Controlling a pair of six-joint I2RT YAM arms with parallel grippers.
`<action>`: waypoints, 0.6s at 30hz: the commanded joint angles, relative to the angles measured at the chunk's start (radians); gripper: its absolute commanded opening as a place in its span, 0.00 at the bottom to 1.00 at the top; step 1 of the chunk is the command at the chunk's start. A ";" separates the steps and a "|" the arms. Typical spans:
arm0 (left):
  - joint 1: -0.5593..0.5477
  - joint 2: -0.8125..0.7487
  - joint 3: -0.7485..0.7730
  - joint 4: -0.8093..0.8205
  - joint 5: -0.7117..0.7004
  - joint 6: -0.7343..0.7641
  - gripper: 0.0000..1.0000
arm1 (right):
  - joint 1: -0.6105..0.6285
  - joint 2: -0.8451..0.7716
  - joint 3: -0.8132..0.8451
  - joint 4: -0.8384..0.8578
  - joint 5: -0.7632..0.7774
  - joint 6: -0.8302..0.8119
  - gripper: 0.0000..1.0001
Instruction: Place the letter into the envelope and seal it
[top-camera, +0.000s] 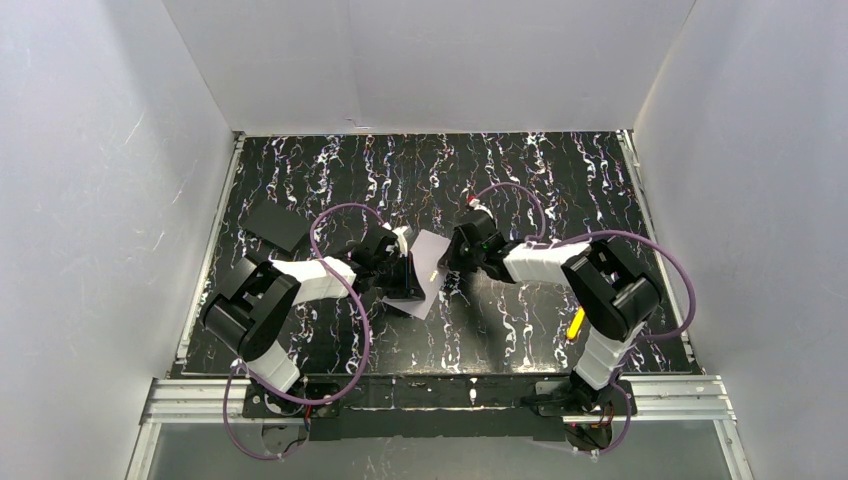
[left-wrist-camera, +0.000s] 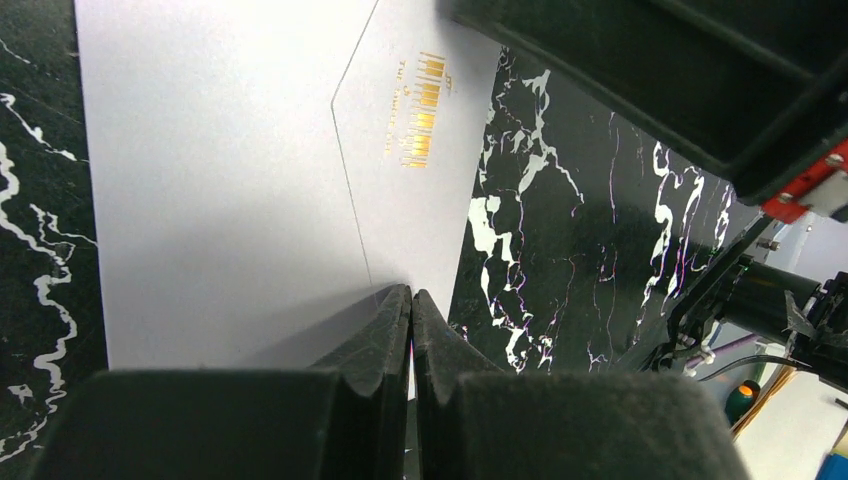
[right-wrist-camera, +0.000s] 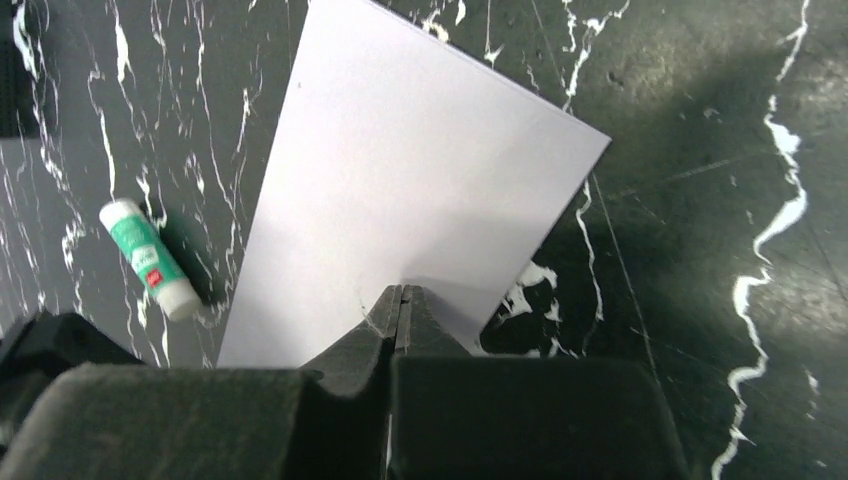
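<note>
Left claw (left-wrist-camera: 411, 295) and right claw (right-wrist-camera: 400, 291) clenched on the envelope (top-camera: 431, 262), long axis near-far.

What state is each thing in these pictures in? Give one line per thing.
Envelope: lying flat, flap folded down.
Letter: not in view.
Glue stick: lying on its side.
Black piece: lying flat.
Left gripper: shut, tips at the envelope's edge.
Right gripper: shut, tips against the envelope.
</note>
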 joint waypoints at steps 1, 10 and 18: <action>-0.003 0.050 -0.036 -0.198 -0.084 0.058 0.00 | -0.019 -0.098 -0.070 0.155 -0.168 -0.108 0.01; -0.004 0.064 -0.031 -0.193 -0.084 0.066 0.00 | -0.009 -0.042 -0.092 0.229 -0.410 -0.109 0.02; -0.004 0.063 -0.029 -0.196 -0.086 0.067 0.00 | 0.012 0.049 -0.040 0.189 -0.420 -0.101 0.03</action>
